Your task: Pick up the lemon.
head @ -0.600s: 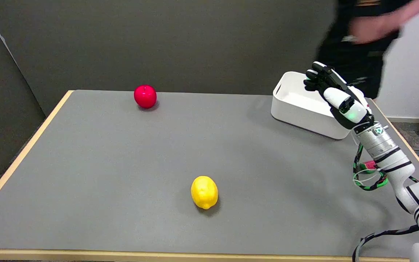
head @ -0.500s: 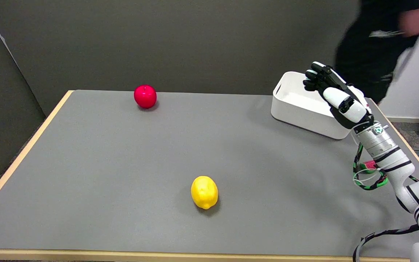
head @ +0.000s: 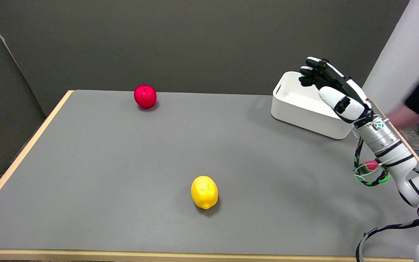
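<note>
A yellow lemon lies on the grey table, near its front edge and a little left of the middle. My right hand hangs in the air far to the lemon's right and farther back, over the white bin. It holds nothing, and its fingers stretch out toward the upper left with gaps between them. The white arm runs down from the hand to the lower right corner.
A red apple sits near the table's far edge, left of centre. A white bin stands at the back right, below my hand. A person's blurred hand and dark sleeve show at the right edge.
My right hand has risen slightly and shifted a little to the left. The person behind the bin has moved off to the right. The lemon and the apple have stayed in place.
</note>
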`<state>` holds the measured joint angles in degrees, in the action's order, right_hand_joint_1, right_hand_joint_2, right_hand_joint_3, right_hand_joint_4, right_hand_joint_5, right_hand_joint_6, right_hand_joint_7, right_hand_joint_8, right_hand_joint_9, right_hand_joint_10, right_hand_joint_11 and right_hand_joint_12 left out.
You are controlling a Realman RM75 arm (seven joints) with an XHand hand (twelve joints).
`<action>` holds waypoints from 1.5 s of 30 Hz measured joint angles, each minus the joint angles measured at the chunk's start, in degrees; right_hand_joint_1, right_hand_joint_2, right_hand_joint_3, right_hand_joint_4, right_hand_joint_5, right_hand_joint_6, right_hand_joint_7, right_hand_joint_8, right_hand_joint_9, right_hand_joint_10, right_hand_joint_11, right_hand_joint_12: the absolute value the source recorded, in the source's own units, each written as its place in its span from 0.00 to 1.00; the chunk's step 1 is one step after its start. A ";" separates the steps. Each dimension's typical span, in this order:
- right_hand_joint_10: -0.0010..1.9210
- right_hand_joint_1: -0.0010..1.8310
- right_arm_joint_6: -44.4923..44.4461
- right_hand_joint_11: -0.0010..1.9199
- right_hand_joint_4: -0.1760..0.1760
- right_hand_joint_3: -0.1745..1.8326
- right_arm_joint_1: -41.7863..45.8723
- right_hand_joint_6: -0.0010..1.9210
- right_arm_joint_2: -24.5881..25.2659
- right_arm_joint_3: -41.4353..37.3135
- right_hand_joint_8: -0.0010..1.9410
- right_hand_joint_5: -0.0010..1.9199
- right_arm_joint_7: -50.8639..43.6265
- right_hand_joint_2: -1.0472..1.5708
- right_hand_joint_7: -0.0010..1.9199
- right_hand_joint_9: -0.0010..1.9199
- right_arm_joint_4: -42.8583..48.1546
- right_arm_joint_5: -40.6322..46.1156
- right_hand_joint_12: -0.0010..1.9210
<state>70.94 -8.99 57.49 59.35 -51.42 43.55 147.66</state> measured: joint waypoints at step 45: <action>0.37 0.29 -5.54 0.03 0.67 0.58 8.09 0.26 3.65 37.96 0.21 0.13 -41.94 0.64 0.17 0.12 27.41 -2.98 0.58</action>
<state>65.40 -0.90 61.14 97.31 -93.36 70.96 144.68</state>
